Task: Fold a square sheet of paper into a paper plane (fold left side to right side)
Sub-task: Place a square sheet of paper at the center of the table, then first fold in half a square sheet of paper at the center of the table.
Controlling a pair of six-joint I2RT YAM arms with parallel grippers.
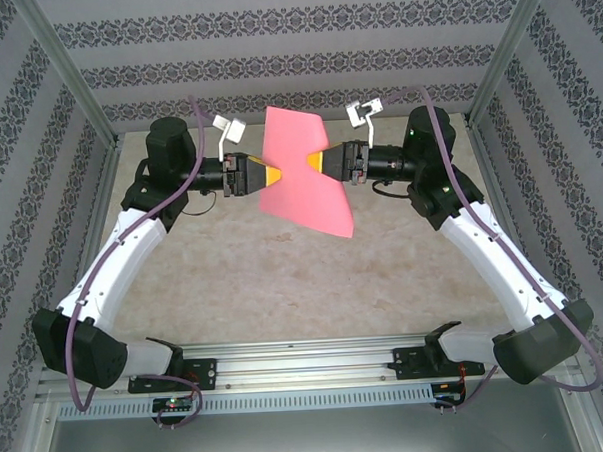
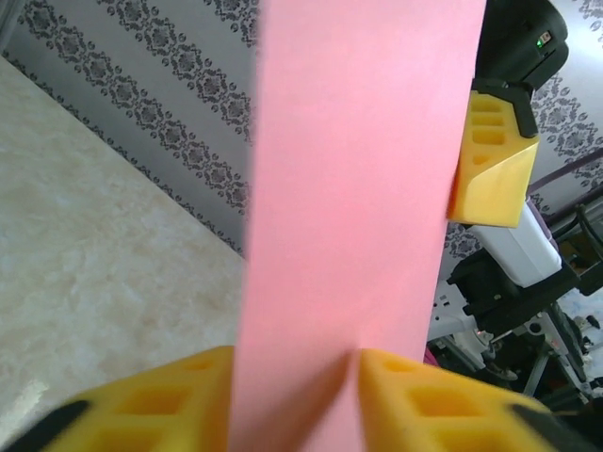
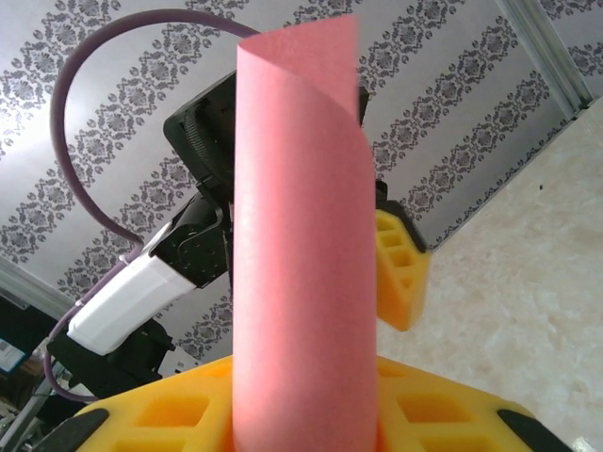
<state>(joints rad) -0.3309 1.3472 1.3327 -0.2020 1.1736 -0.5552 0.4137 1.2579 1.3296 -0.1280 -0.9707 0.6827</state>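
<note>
The thin pink-red square sheet of paper [image 1: 308,201] hangs curled above the beige table [image 1: 284,287], with the left gripper [image 1: 271,174] and right gripper [image 1: 313,163] each clamped on an opposite edge. Bring the left edge squarely onto the right, aligning corners before creasing.

The top camera hangs above and behind the arm bases [image 1: 178,370], looking down and forward across the whole surface [image 1: 284,282] to the far patterned wall [image 1: 294,61] — a wide, distant view. Each wrist camera sits just behind its own gripper at very close range — that on the left gripper [image 2: 297,377] looks right, that on the right gripper [image 3: 303,400] looks left. All three share the square sheet of paper [image 1: 296,146] between them, and each wrist view catches the opposite gripper beyond it.
</note>
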